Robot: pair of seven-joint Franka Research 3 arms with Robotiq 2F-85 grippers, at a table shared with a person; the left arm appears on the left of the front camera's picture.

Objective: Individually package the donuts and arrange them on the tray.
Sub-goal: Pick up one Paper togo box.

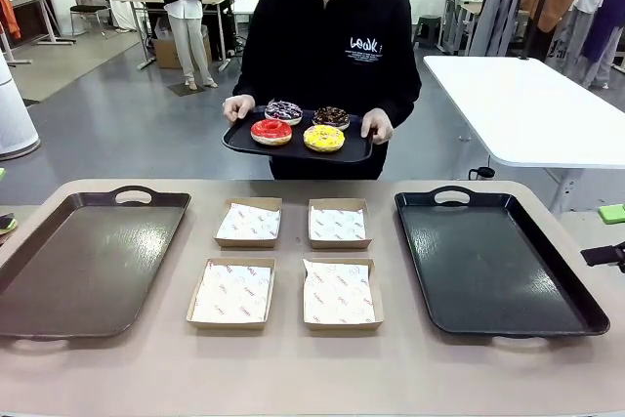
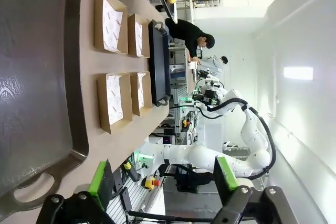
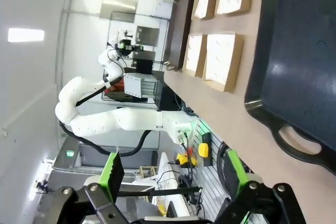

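Observation:
Beyond the table's far edge a person holds a small black tray (image 1: 240,140) with both hands. On it lie four donuts: red-glazed (image 1: 271,131), yellow-glazed (image 1: 323,138), chocolate with sprinkles (image 1: 331,117) and dark purple-white sprinkled (image 1: 283,111). Four open cardboard boxes lined with paper sit mid-table, at the far left (image 1: 248,223), far right (image 1: 338,224), near left (image 1: 231,293) and near right (image 1: 339,294). My left gripper (image 2: 163,174) hangs open and empty off the table's left end. My right gripper (image 3: 173,174) is open and empty off the right end.
A large brown tray (image 1: 88,261) lies on the left of the table and a large black tray (image 1: 488,261) on the right, both bare. A white table (image 1: 527,104) stands behind on the right. Other people stand farther back.

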